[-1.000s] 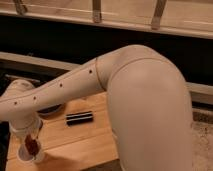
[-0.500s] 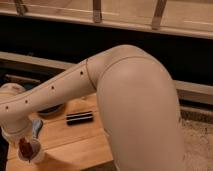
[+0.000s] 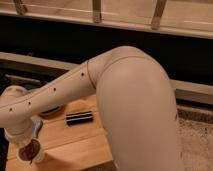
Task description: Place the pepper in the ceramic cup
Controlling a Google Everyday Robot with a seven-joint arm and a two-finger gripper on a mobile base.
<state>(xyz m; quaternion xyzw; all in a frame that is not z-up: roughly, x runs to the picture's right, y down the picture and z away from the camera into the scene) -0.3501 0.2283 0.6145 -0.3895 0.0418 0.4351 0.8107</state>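
A white ceramic cup point(image 3: 34, 156) stands at the front left corner of the wooden table point(image 3: 75, 140). A dark red pepper point(image 3: 31, 148) shows at the cup's mouth, inside or just above it; I cannot tell which. My gripper point(image 3: 26, 141) is directly over the cup at the end of the white arm point(image 3: 55, 95), and its wrist hides part of the cup and pepper.
A flat black object point(image 3: 80, 118) lies mid-table. A dark round bowl point(image 3: 50, 111) sits behind it, partly hidden by the arm. The arm's large elbow point(image 3: 135, 105) blocks the right half of the view. A dark counter with railing posts point(image 3: 97, 10) runs behind.
The arm has barely moved. The gripper and the red pepper are still at the mouth of the cup.
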